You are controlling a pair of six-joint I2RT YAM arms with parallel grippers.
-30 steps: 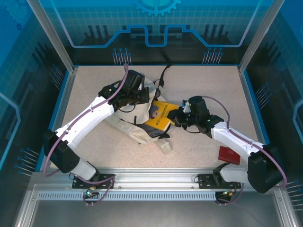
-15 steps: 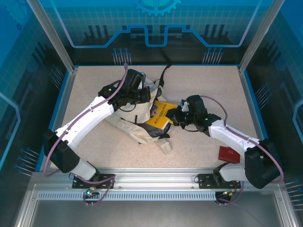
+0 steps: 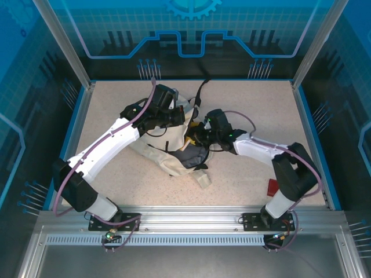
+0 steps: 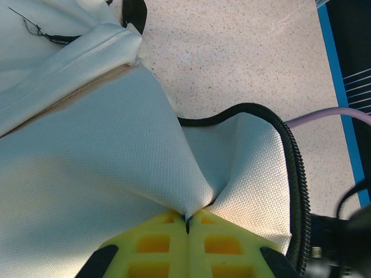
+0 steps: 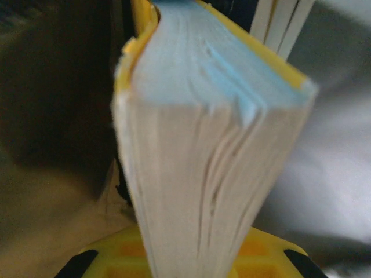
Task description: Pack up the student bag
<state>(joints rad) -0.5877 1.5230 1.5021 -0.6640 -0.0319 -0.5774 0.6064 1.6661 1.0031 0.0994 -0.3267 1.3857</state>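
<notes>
Student bag (image 3: 165,157) lies on table (image 3: 255,104), just 9 o'clock of centre. Left end effector (image 4: 186,223) pinched tight on a fold of its cream fabric, 12 o'clock end. Right end effector (image 5: 191,255) grips yellow-covered book (image 5: 197,145) at bag mouth, 3 o'clock side.

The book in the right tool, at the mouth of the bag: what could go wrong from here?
1. The left tool pinches only a small fold of the student bag. The cloth may slip out, and the mouth may then close.
2. The right tool holds the book at one end, and its pages spread loose. They may bend or catch on the black zip trim.
</notes>
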